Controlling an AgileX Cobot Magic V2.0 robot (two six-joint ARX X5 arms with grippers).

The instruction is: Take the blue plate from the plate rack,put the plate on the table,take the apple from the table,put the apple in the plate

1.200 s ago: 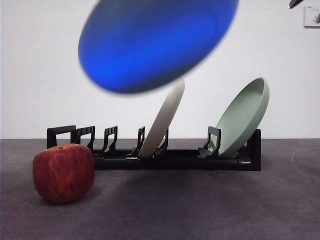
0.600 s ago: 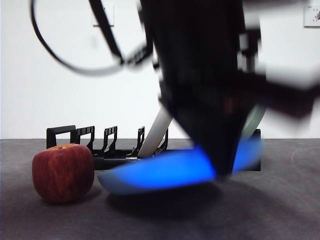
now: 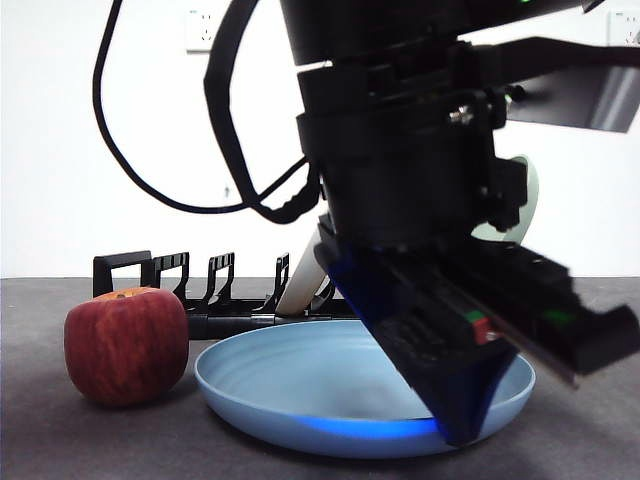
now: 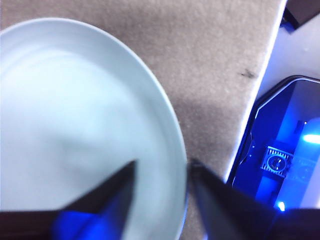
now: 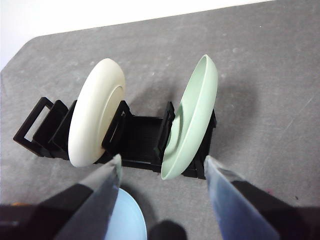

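**Blue plate lying on counter, left end effector at its rim**

Landmark is the blue plate [image 3: 300, 390]. It is lying flat on the counter [image 3: 100, 440], in front of the plate rack [image 3: 240, 300] and clear of its slots.

The left end effector [image 3: 470, 400] is reaching down over the near right part of the plate, big and dark in the front view. In the left wrist view the left end effector [image 4: 162, 172] is straddling the blue plate [image 4: 75, 130] at its rim, one jaw over the inside and one outside. The jaws are sitting close to the rim with the edge between them; they are opening and releasing it.

The apple [image 3: 127, 345] is sitting on the counter just beside the plate's left edge, a narrow gap showing between them, not in the plate.

Behind the plate, the rack is holding a cream-white plate [image 5: 95, 117] and a pale green plate [image 5: 192, 117], both leaning in their slots. The right end effector [image 5: 162, 172] is hanging above the rack with jaws spread wide and nothing between them; the blue plate's edge [image 5: 127, 220] is peeking in on the near side of the rack.
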